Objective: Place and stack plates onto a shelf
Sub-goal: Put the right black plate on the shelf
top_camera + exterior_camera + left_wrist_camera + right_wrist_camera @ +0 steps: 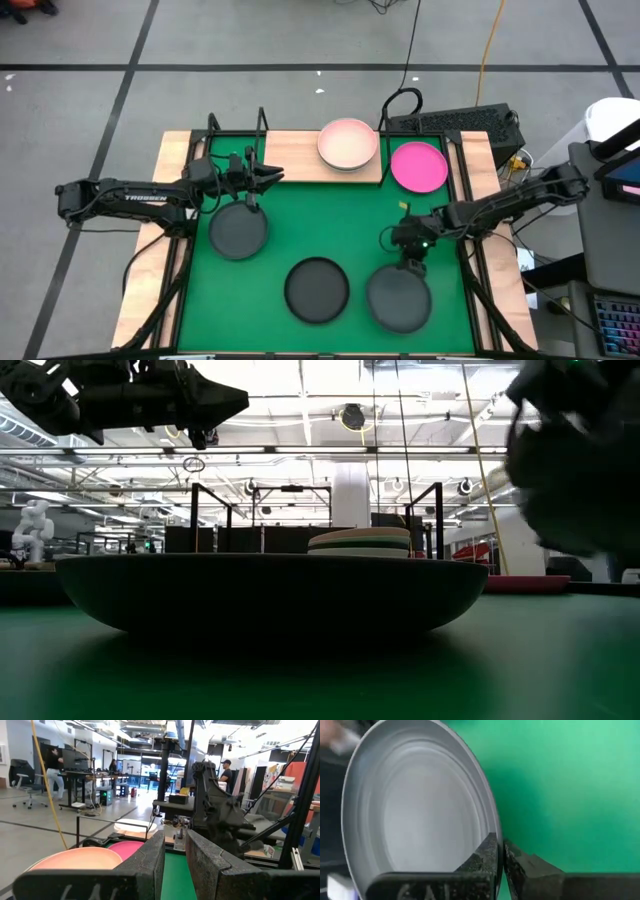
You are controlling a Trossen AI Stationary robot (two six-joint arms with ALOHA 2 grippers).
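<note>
While the left gripper (pixel 272 175) hangs a bit open holding nothing by the shelf (pixel 300 160), the bent right gripper (pixel 410 262) pinches a dark plate's (pixel 398 300) rim.

This is a big robot lab or workshop. Far beyond the left gripper (pixel 175 865), people (pixel 53 767) stand at desks with screens, and an office chair (pixel 22 777) sits on the bare grey floor (pixel 300 40). Pipes and long lights hang from the high ceiling (pixel 300 400). A small white robot (pixel 32 530) stands in the back.
</note>
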